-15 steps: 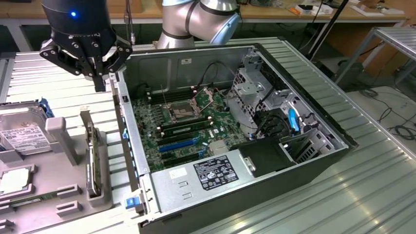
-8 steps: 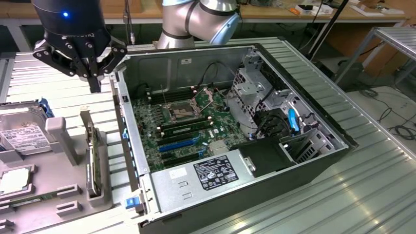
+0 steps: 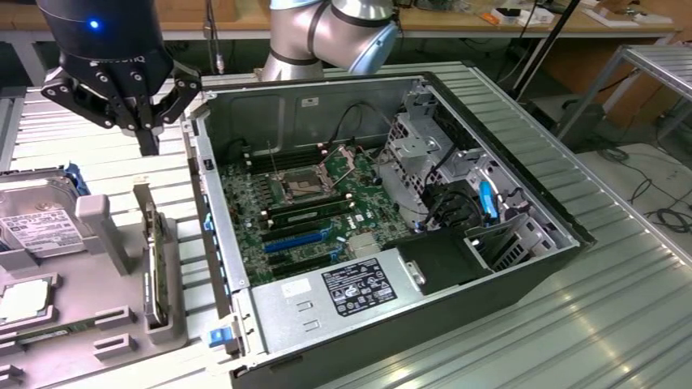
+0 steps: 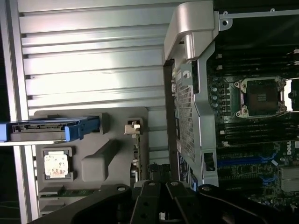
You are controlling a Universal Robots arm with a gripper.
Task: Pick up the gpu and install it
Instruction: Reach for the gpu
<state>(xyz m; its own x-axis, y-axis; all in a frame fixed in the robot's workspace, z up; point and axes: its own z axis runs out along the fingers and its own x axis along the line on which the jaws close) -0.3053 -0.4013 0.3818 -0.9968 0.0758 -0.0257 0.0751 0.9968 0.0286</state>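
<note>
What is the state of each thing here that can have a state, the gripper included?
computer case: open, side panel off
processor socket: empty
gripper: shut, holding nothing, above the table beside the computer case
graphics card: standing on edge in the gray holder, not gripped
hard drive: resting in the gray holder

**A robotics workshop, plain as day**

This was bench country, folks: a ribbed metal table (image 3: pixel 605 308) carried an open computer case (image 3: pixel 433 340), its motherboard (image 3: pixel 313 211) laid bare. At the exterior view's left sat a grey parts fixture (image 3: pixel 76 320). A silver robot arm (image 3: pixel 324 32) rose at the far side, and a black gripper (image 3: pixel 148 144) hung above the table. Beyond ran a cluttered wooden workbench (image 3: pixel 487 20), and loose cables (image 3: pixel 649 174) trailed over the floor at the exterior view's right.
</note>
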